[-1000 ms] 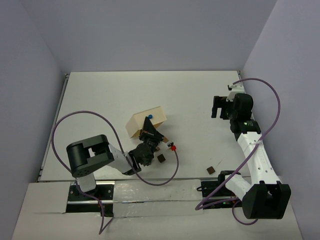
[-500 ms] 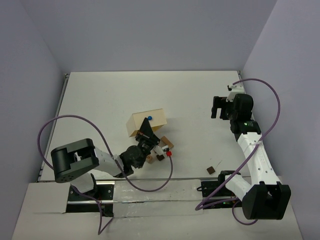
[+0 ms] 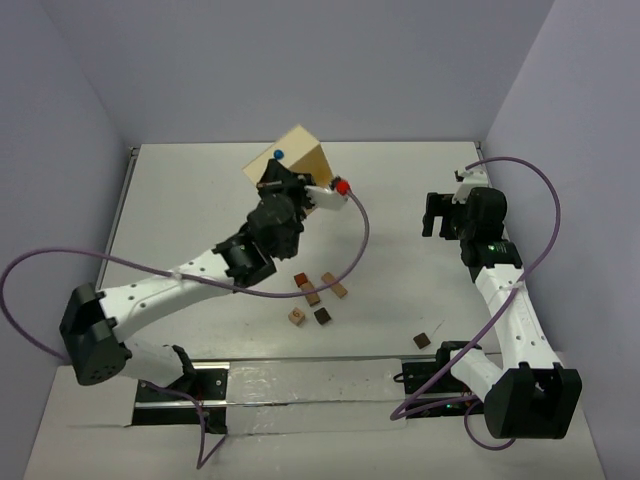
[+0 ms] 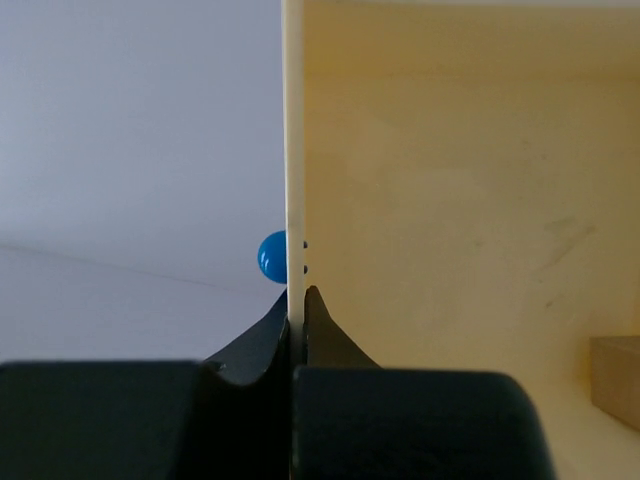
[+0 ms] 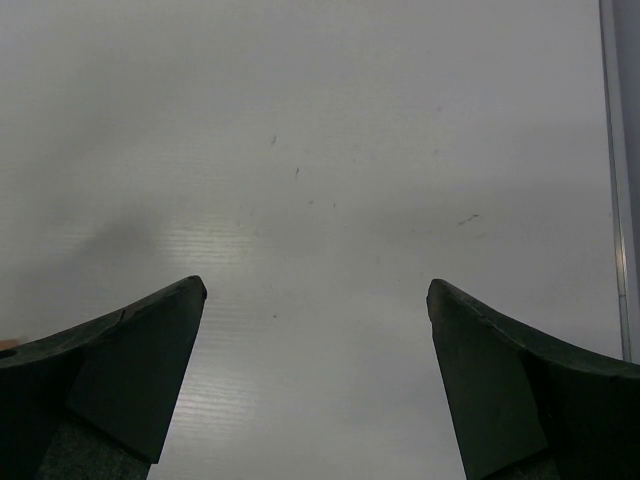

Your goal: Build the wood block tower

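**Wood blocks [image 3: 311, 296] loose, box [image 3: 303, 155] held up**

5 blocks lie in a cluster on the table [image 3: 180, 200] near its front middle, none stacked. 1 dark block [image 3: 422, 340] sits apart to the right. The left gripper [image 4: 296, 305] is clamped on the tilted box's thin wall. The right gripper [image 5: 316, 290] has its fingers wide apart over bare table.

High above table [image 3: 390, 190]; wrist views close

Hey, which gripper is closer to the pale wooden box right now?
Left. The left gripper has its jaws shut on a wall of the pale wooden box, holding it above the table. The right gripper, jaws open, is off to the box's right.
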Tool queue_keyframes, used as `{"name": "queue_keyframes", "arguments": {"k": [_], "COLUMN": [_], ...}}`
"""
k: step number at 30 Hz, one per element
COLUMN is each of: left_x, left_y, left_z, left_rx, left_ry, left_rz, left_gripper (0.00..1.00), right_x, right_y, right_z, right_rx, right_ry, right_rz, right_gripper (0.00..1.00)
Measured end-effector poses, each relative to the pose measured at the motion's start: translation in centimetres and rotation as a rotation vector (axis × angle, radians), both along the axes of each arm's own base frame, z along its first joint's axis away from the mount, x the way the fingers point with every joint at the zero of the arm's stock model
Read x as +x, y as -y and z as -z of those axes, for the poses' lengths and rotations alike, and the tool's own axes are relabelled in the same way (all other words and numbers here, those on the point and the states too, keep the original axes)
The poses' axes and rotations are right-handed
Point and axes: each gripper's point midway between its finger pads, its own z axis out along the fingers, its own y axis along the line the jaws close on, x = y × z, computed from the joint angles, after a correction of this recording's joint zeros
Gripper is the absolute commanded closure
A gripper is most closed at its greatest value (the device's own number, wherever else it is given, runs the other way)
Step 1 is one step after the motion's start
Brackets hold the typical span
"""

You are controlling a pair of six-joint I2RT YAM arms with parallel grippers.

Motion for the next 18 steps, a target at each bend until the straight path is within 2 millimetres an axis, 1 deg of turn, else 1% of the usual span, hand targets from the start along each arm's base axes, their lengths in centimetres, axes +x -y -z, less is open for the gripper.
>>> {"name": "queue_keyframes", "arguments": {"k": [1,2,3,4,5,8,12,16,18], "left_x": [-0.1,-0.5,-1.0,-1.6,-2.2,-3.9,-5.3,-5.7,-5.5], "left_y": [-0.1,-0.5,-0.9,-1.3,-1.7,-2.2,-2.7,-3.9,-4.8], "left_z": [-1.3,-2.1,-2.6,-2.6,-2.1,0.4,5.1,9.4,11.2], "left_rx": [-0.082,-0.154,-0.212,-0.259,-0.285,-0.323,-0.318,-0.246,-0.195], "left_ry": [-0.023,-0.048,-0.074,-0.11,-0.152,-0.29,-0.464,-0.534,-0.527], "left_rz": [0.023,0.046,0.068,0.094,0.116,0.17,0.19,0.14,0.096], "left_gripper": [1.0,1.0,1.0,1.0,1.0,1.0,1.0,1.0,1.0], "right_x": [0.0,0.0,0.0,0.0,0.0,0.0,0.0,0.1,0.1], "right_y": [0.0,0.0,0.0,0.0,0.0,0.0,-0.1,-0.2,-0.3], "right_z": [0.0,0.0,0.0,0.0,0.1,0.1,0.1,0.4,0.6], "right_rx": [0.0,0.0,0.0,0.0,0.001,0.001,0.003,0.008,0.009], "right_ry": [0.0,-0.001,-0.001,-0.001,-0.002,-0.003,-0.004,-0.013,-0.02], "right_rz": [0.0,0.0,-0.001,-0.001,-0.001,-0.001,-0.005,-0.011,-0.014], "right_gripper": [0.0,0.0,0.0,0.0,0.0,0.0,0.0,0.0,0.0]}}
